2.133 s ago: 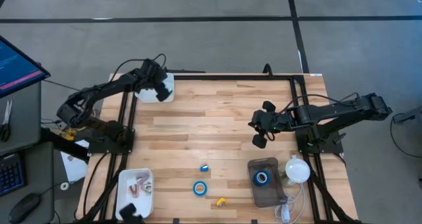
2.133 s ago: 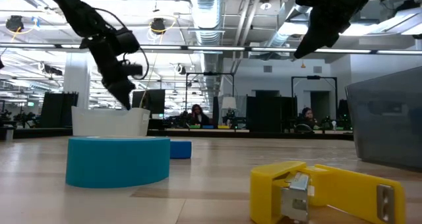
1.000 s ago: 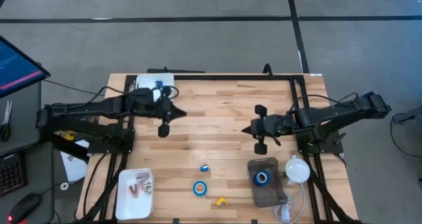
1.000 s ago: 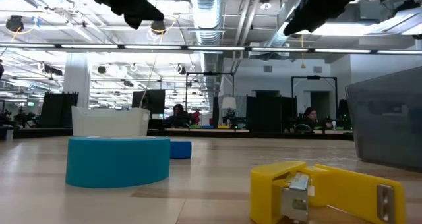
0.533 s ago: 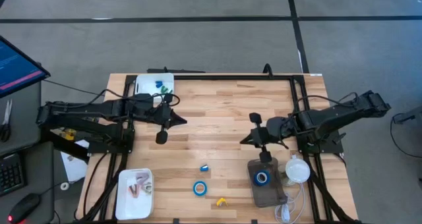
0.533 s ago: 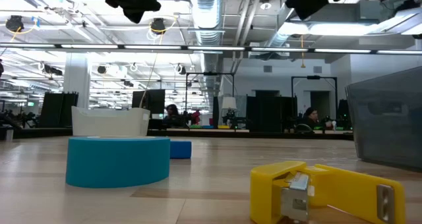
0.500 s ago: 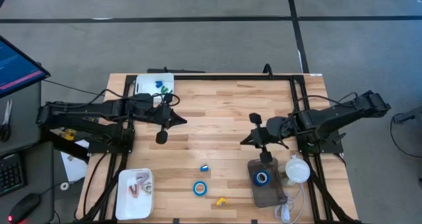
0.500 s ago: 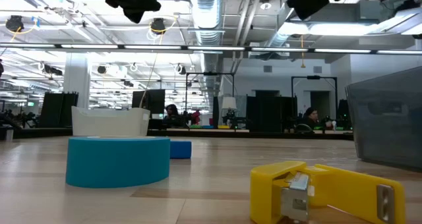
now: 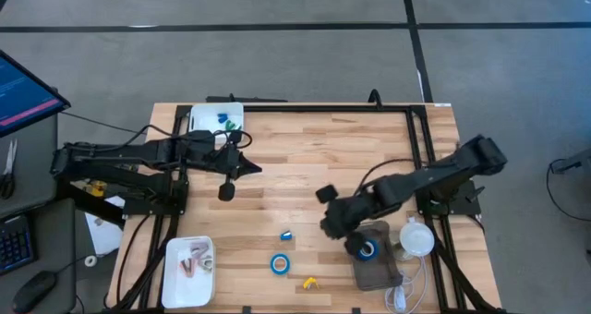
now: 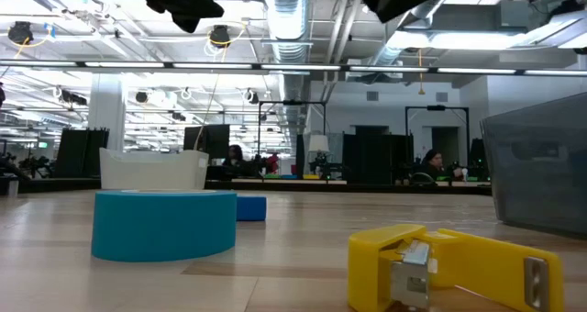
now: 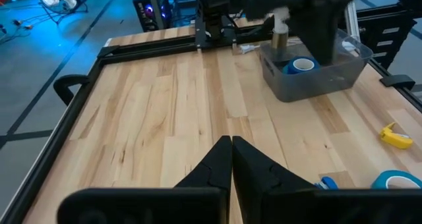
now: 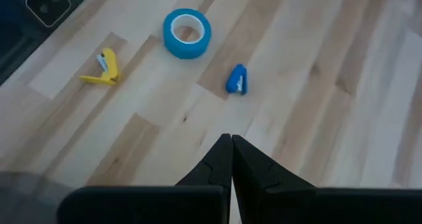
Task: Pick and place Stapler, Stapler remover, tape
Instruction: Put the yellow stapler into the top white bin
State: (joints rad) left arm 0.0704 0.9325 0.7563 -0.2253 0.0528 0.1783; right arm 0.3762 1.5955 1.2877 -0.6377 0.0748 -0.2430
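A blue tape roll lies flat near the table's front edge, beside a small blue tool and a small yellow tool. Which of the two is the stapler I cannot tell. Another tape roll sits in the grey bin. My right gripper is shut and hovers, tipped down, between the bin and the small blue tool, with the loose roll ahead of it. My left gripper is shut with nothing in it, high over the table's left half.
A white tray with small blue and green items stands at the far left corner. A second white tray sits at the near left corner. A white round object lies right of the bin. Black rails frame the tabletop.
My right gripper has swung from the right side toward the table's near edge and left, tipping downward, and now hangs beside the grey bin near the small blue tool. It stays shut. Nothing on the table has moved.
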